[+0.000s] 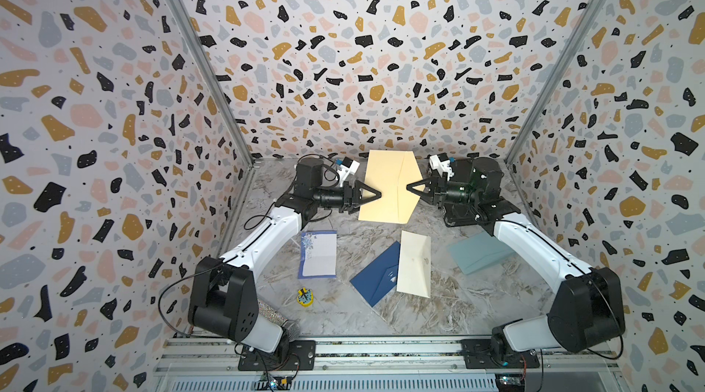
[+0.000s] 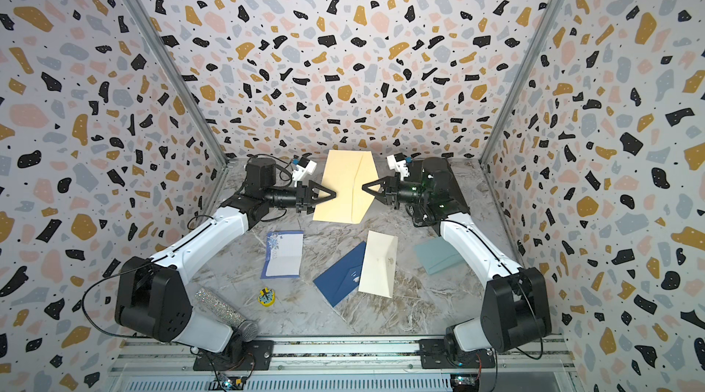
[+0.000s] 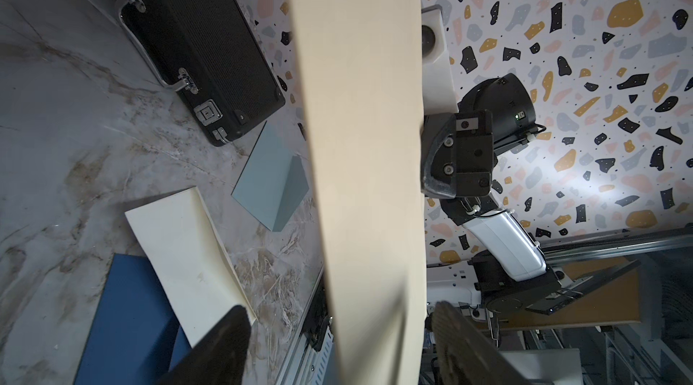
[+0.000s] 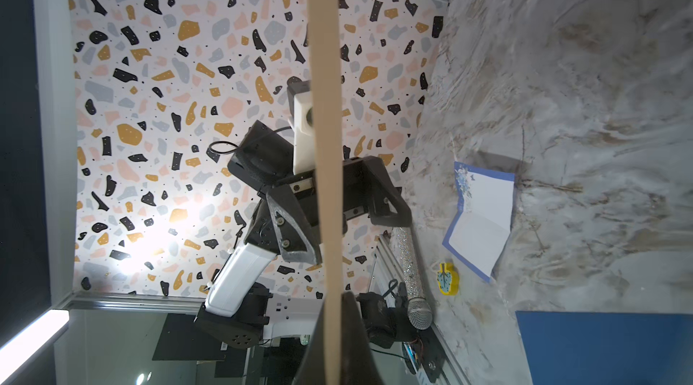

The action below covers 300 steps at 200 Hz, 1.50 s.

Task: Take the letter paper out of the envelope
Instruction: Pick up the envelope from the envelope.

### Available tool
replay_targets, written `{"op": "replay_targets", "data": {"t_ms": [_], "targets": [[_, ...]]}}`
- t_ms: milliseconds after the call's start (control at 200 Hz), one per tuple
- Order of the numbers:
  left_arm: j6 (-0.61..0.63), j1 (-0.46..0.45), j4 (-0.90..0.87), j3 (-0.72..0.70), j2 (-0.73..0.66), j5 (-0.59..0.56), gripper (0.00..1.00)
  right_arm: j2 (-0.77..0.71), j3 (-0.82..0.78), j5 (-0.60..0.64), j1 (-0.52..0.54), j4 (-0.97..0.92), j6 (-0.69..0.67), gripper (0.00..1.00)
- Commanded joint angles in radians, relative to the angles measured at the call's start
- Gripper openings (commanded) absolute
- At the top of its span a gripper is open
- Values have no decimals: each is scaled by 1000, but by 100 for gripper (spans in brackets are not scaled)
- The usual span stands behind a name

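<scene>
Covering the whole floor of the speckled booth, the marble-patterned bench [image 1: 461, 306] carries everything else. Both arms reach in from the near rail and bend toward each other at the far end, the left arm [image 1: 263, 233] and the right arm [image 1: 534, 245] nearly mirrored. A black latched case [image 3: 195, 38] stands at the far right, behind the right arm.

Between the arms, the tan envelope [image 1: 383, 184] is lifted clear of the bench, its flap open and pointing toward the right arm. The right hand [image 1: 410, 187] is pressed together on the flap side of the envelope; in the right wrist view the paper runs edge-on straight into its closed tips. The left hand [image 1: 377, 194] is spread. Its fingers [image 3: 228, 334] stand one on each side of the envelope's opposite edge, with a gap to the paper on both sides in the left wrist view.

Nearer the rail, a navy envelope [image 1: 375, 275] lies flat, with a cream envelope [image 1: 414, 264] overlapping its right corner. A pale teal envelope [image 1: 475, 254] sits to the right, partly hidden under the right arm. The letter paper [image 1: 318, 254], white with a blue floral border, lies flat on the bench just beside the left arm, well apart from the tan envelope. A glittery microphone [image 2: 225, 312] rests by the left arm's base, and a small yellow trinket [image 1: 305, 296] sits below the letter paper.
</scene>
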Motion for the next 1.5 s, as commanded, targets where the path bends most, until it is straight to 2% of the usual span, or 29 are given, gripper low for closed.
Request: {"op": "replay_targets", "data": {"t_ms": [0, 85, 150, 265, 350, 470, 571, 716, 796, 836, 906, 961, 1046, 1141, 1201, 1271, 1351, 1497], "targets": [[-53, 4, 132, -15, 21, 30, 71, 49, -19, -60, -4, 345, 234, 0], [-179, 3, 264, -30, 45, 43, 62, 95, -20, -73, -4, 465, 332, 0], [-253, 3, 341, -37, 66, 43, 55, 110, -15, -76, -4, 460, 332, 0], [-191, 9, 230, -15, 68, 13, 42, 113, -1, -81, -4, 355, 253, 0], [-184, 10, 217, -5, 73, 16, 42, 111, 12, -95, -4, 263, 185, 0], [-170, 24, 195, 8, 76, 6, 55, 113, 25, -127, -4, 188, 127, 0], [-170, 33, 193, 22, 84, 14, 57, 108, 26, -139, -4, 118, 78, 0], [-175, 33, 202, 34, 107, 39, 52, 118, 22, -149, -4, 167, 104, 0], [-209, 33, 248, 19, 114, 46, 42, 132, 28, -153, -4, 193, 126, 0], [-241, 33, 294, 9, 121, 53, 33, 137, 31, -152, -4, 202, 132, 0], [-327, 33, 400, -12, 131, 64, 11, 146, 35, -148, -4, 227, 149, 0], [-408, 33, 501, -32, 138, 64, 0, 151, 33, -138, -4, 236, 153, 0], [-587, 33, 699, -60, 157, 38, 0, 146, 28, -110, -4, 221, 131, 0], [-824, 32, 974, -87, 195, -9, 0, 118, 18, -51, -4, 81, 18, 20], [-960, 31, 1132, -99, 227, -39, 0, 97, 15, -14, -4, -10, -75, 26], [-1091, 30, 1291, -108, 261, -74, 0, 82, 9, 17, -4, -46, -115, 29], [-1151, 31, 1363, -119, 274, -101, 0, 70, -1, 45, -2, -36, -124, 31], [-1117, 24, 1293, -117, 235, -98, 0, 50, -18, 86, 2, -37, -152, 33]]}}
